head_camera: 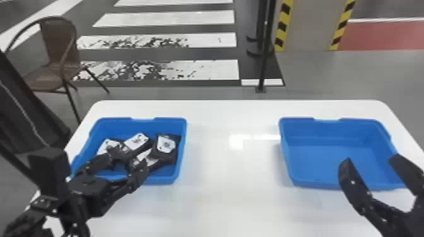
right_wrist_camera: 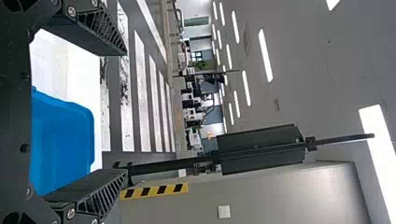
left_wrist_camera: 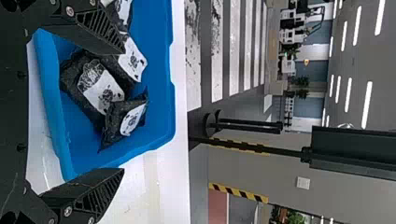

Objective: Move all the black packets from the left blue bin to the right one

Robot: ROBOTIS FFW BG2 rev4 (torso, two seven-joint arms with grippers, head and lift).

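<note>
Black packets [head_camera: 136, 141], near side: The left gripper [head_camera: 127, 161] hangs at the near side of the left blue bin [head_camera: 110, 126], its two fingers spread wide with nothing between them, apparently ahead of a first pick.
Right gripper [head_camera: 369, 158]: Fingers parted and holding nothing, it waits well to the right of the left blue bin.
Near wall [head_camera: 157, 180]: Fingertips should clear the left blue bin's near wall before dropping; a low approach could shove the bin along the white table [head_camera: 233, 182].
Packet pile: At least four overlapping packets with white labels lie inside the left blue bin; the move looks not yet begun.
Right-hand packet [head_camera: 165, 145]: Partly over a neighbour, close to the left blue bin's right wall [head_camera: 181, 149], it seems the easiest first choice. Fingers should straddle its body, go down steeply and close firmly but gently; a pinch on one loose corner could let the pouch slip.
Right wall: A finger forced between packet and wall might jam, so a slight bias toward the left blue bin's middle would help.
Right blue bin [head_camera: 331, 130]: Well to the right of the left blue bin, it calls for a straight lift above the rim, a check for a dragged second packet, then a low release.
</note>
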